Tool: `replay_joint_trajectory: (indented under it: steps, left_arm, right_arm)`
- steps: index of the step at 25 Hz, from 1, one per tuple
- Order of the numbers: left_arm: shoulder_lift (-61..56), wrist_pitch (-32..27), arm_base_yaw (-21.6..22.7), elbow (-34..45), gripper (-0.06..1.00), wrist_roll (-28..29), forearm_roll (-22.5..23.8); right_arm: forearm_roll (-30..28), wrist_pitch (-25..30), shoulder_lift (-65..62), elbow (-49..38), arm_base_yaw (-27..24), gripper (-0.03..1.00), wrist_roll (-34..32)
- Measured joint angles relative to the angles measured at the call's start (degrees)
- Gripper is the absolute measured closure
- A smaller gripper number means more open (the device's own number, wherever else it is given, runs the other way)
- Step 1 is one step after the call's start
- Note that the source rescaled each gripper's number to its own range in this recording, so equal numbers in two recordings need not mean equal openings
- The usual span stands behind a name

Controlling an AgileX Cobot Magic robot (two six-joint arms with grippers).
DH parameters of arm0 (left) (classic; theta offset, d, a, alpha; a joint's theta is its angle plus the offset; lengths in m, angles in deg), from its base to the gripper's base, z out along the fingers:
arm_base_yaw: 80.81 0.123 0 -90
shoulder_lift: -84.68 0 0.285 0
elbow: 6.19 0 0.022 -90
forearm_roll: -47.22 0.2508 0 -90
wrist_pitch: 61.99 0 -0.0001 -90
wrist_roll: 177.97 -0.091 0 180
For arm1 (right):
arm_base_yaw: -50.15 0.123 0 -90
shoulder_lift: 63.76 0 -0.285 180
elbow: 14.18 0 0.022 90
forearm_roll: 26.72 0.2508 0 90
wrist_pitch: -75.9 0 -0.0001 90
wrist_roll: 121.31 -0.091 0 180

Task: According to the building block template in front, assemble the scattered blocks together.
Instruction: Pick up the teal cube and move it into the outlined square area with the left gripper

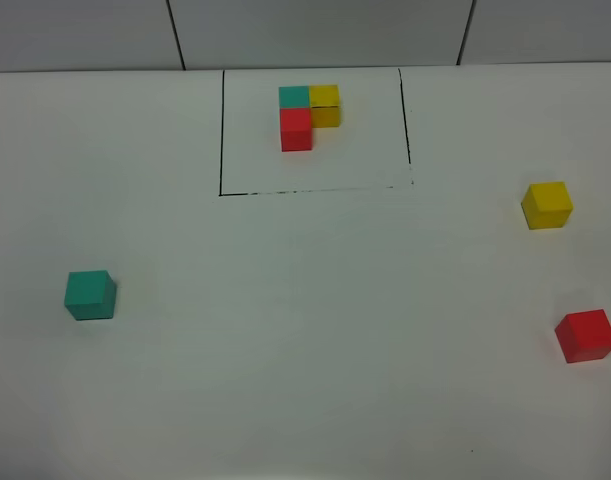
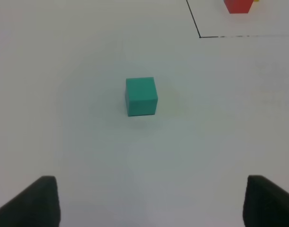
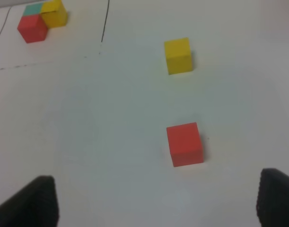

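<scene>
On the white table [image 1: 305, 330], well apart: teal cube [image 1: 90, 294] at left, yellow cube [image 1: 546, 204] and red cube [image 1: 586, 335] at right, framed template [image 1: 308, 115] at the far side. Likely light, rigid, matte; best pinched across opposite flat faces. Spread wide and empty: left gripper [image 2: 151, 201], right gripper [image 3: 158, 198].

White table [image 1: 305, 340] carries template [image 1: 307, 115], teal block [image 1: 90, 295], yellow block [image 1: 547, 205], red block [image 1: 586, 336].

Loose teal block [image 1: 90, 294], yellow block [image 1: 546, 204], red block [image 1: 586, 335]; template [image 1: 307, 115] teal, yellow, red; frame [image 1: 222, 130] black.
</scene>
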Motion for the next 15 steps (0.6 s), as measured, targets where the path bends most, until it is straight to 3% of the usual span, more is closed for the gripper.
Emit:
replay_joint_trajectory:
  steps: [9,15]
  left_arm:
    - [2.1,1.5,0.0,-1.0,0.17,0.7,0.1]
    - [16.2,3.8,0.0,-5.4,0.05,1.9,0.0]
  right_arm:
    - [0.0,0.0,0.0,0.0,0.0,0.25,0.0]
    - [0.0,0.0,0.0,0.0,0.0,0.25,0.0]
